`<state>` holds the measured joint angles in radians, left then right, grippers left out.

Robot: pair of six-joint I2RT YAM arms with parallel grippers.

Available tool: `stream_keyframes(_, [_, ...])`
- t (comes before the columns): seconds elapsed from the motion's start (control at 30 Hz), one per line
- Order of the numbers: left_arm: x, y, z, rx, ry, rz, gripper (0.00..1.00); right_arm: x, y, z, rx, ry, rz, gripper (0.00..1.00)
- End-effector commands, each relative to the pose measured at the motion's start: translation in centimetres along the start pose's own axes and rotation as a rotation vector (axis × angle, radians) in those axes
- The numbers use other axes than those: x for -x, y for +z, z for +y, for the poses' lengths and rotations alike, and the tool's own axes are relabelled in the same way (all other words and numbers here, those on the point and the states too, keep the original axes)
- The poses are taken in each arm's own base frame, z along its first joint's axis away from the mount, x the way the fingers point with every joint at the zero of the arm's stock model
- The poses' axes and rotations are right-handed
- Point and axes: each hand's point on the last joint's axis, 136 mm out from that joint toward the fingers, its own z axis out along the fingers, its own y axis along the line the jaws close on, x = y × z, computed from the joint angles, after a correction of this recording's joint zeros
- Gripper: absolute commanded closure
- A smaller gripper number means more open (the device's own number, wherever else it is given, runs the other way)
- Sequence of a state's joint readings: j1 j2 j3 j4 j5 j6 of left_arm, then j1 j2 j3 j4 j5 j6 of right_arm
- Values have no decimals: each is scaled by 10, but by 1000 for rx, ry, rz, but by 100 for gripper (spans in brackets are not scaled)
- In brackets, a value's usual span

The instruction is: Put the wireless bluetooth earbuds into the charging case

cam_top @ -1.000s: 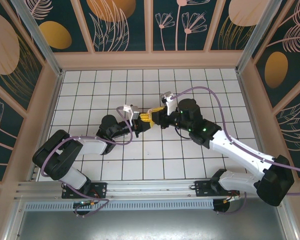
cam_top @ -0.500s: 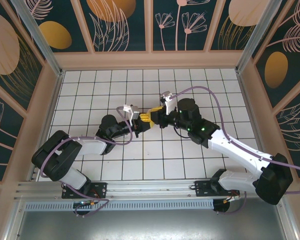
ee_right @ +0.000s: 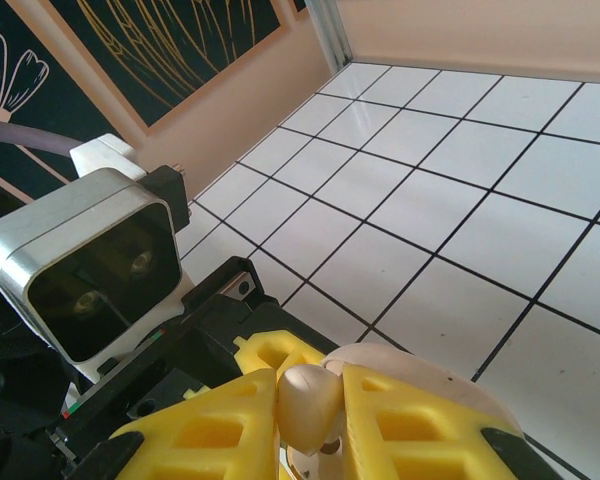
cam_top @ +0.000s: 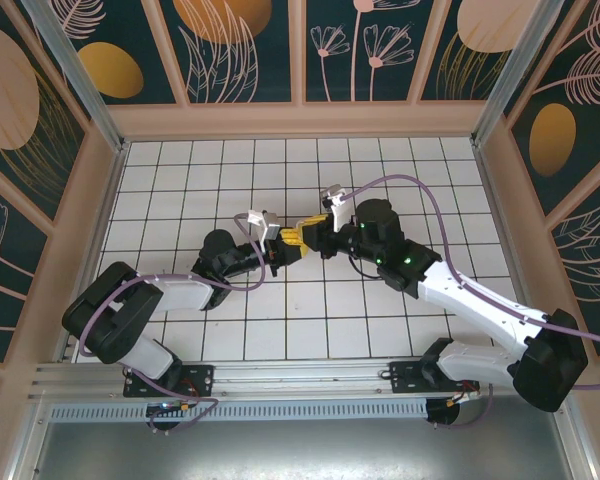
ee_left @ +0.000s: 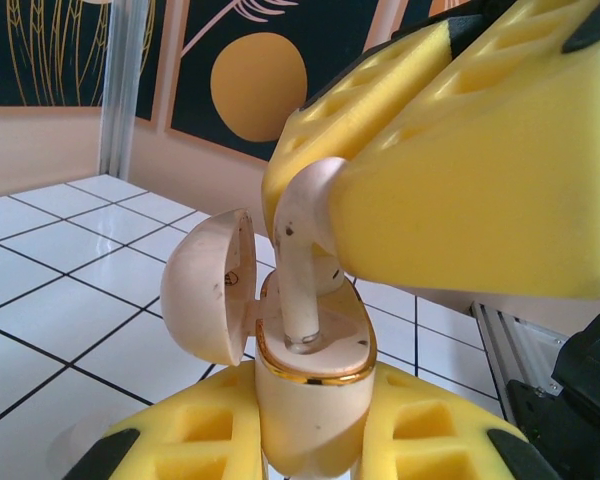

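Seen from above, the left arm [cam_top: 170,295] reaches in from the left over the white tiled worktop [cam_top: 180,170]. Its tip meets the tip of the right arm [cam_top: 460,295] near the middle of the tiles. From up there, the things between the two tips are too small to make out. You just see a bit of yellow.

The left wrist view is very close. At the bottom, the left jaws are pinching the charging case [ee_left: 310,410] between two yellow pads [ee_left: 180,440]. The picture edge cuts off the bottom of the case and most of those pads. The case stands upright, and its lid [ee_left: 210,285] hangs open to the left. One earbud [ee_left: 302,250] stands in the case with its stem down in a hole. Its fat top is partly hidden, because the right jaws are pinching it between their own big yellow blocks [ee_left: 480,170], which come in from the top right. Behind the stem is another pale round bump, and I cannot tell what it is.

In the right wrist view, the camera box [ee_right: 90,265] on the left arm sits at the left. To its right, the round top of the earbud pokes up between the right jaws. Its stem and most of the case are hidden under the yellow.
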<state>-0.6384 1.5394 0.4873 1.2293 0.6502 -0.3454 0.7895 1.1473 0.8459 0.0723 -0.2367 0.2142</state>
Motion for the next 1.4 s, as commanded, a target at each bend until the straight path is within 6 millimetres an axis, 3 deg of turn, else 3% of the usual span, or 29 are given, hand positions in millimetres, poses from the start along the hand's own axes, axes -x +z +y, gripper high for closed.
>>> stream_keyframes(0.0, [41, 2, -11, -27, 78, -111, 98, -15, -3, 4, 7, -8, 49, 80])
stream_keyframes(0.3, [33, 3, -7, -20, 68, -88, 98, 31, -17, 13, -3, -40, -68, 79])
stream_keyframes(0.53, [28, 3, -5, -13, 59, -79, 98, 54, -32, 24, 15, -68, -132, 79])
stream_keyframes(0.63, [29, 3, -6, -16, 57, -81, 98, 51, -31, 24, 18, -67, -121, 79])
stream_keyframes(0.9, [31, 5, -4, -9, 52, -81, 98, 19, -15, 12, -36, -39, -15, 79])
stream_keyframes(1.37, [35, 5, -6, -16, 61, -83, 98, 9, -2, 3, -86, -39, -5, 79])
